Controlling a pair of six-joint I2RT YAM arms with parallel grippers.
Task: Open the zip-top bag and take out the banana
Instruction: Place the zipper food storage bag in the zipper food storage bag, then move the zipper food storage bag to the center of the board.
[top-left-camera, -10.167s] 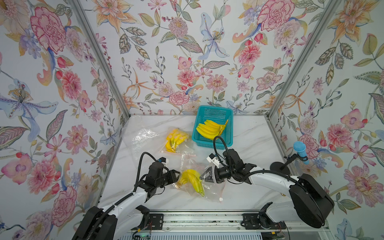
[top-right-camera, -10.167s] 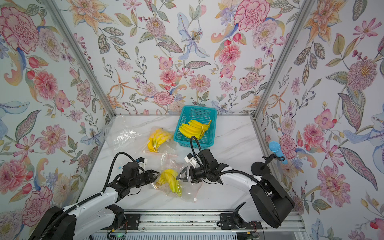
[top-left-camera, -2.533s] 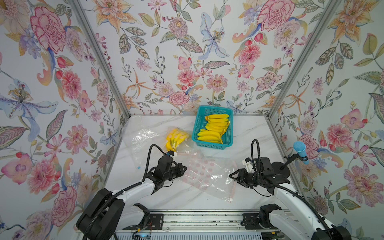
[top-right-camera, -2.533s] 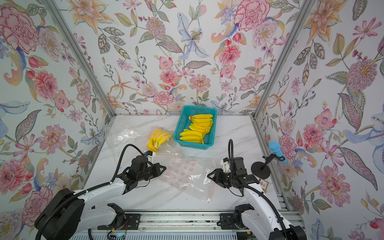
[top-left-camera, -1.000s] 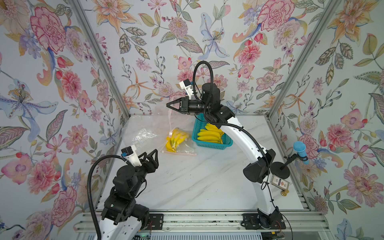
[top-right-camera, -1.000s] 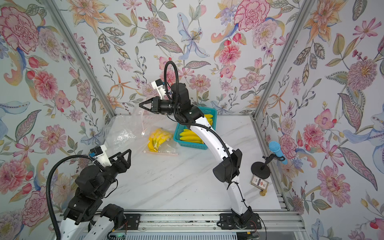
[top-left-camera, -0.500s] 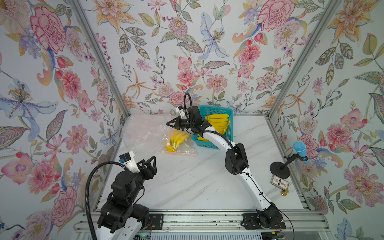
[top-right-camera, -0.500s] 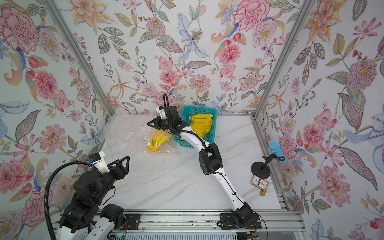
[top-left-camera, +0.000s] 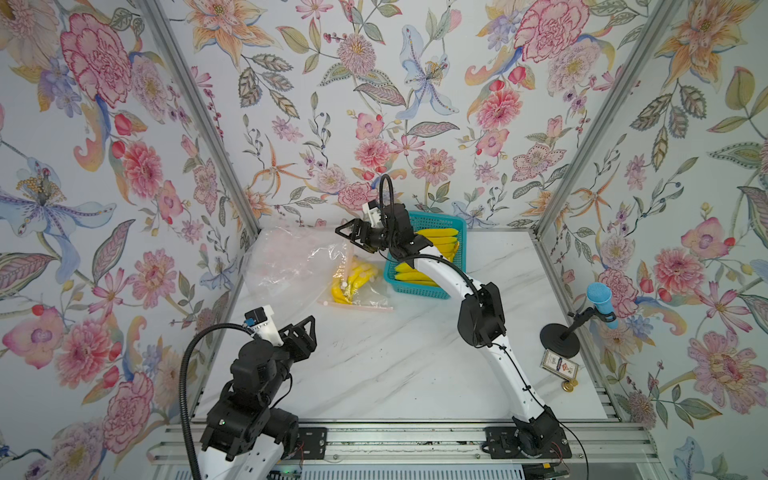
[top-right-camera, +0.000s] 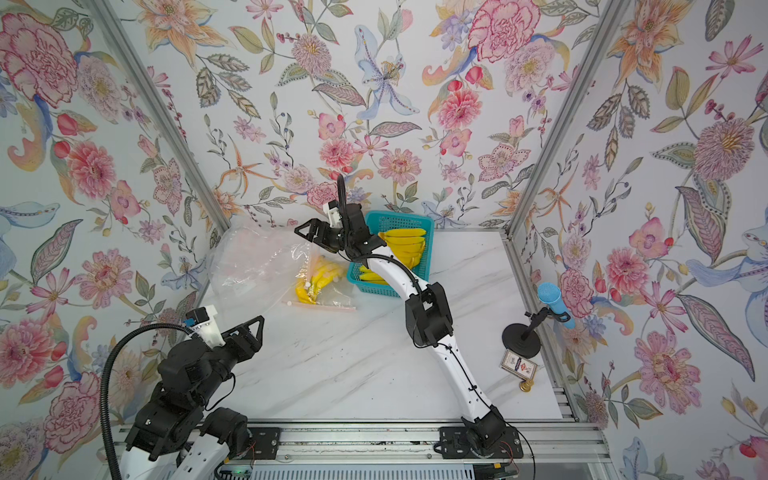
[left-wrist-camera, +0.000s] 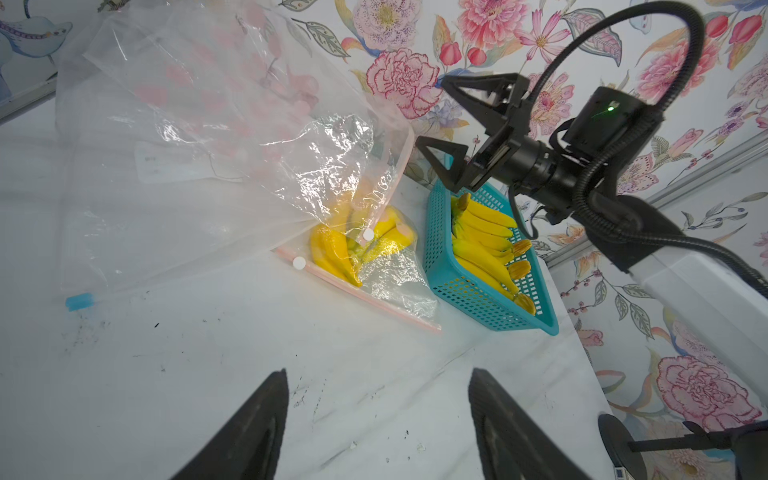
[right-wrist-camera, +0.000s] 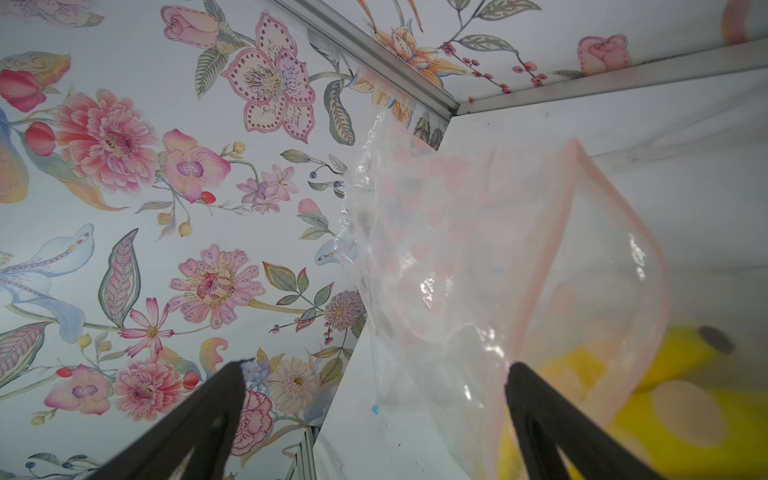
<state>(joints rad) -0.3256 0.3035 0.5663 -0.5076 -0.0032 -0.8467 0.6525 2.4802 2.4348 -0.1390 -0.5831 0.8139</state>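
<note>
Well, in both top views the right arm reaches far over the white marble tabletop (top-left-camera: 395, 365) toward the back-left corner. The right gripper (top-left-camera: 348, 239) is raised, its fingers spread wide with nothing between them. Just beside it, a crumpled clear plastic bag with pink spots (top-left-camera: 291, 257) slumps in the corner, empty-looking. The left arm is folded back by the front edge, and the left gripper (top-left-camera: 301, 331) is off the table, parted and empty.

From the left wrist, a flat clear zip-top bag (left-wrist-camera: 395, 286) lies beside a teal plastic mesh basket (left-wrist-camera: 469, 291). A yellow banana bunch (left-wrist-camera: 332, 253) sits inside this bag, partly under the spotted one. Loose yellow bananas (left-wrist-camera: 482, 241) fill the basket.

From the right wrist, the spotted bag hangs just ahead of the open fingers (right-wrist-camera: 540, 415), ungripped.
</note>
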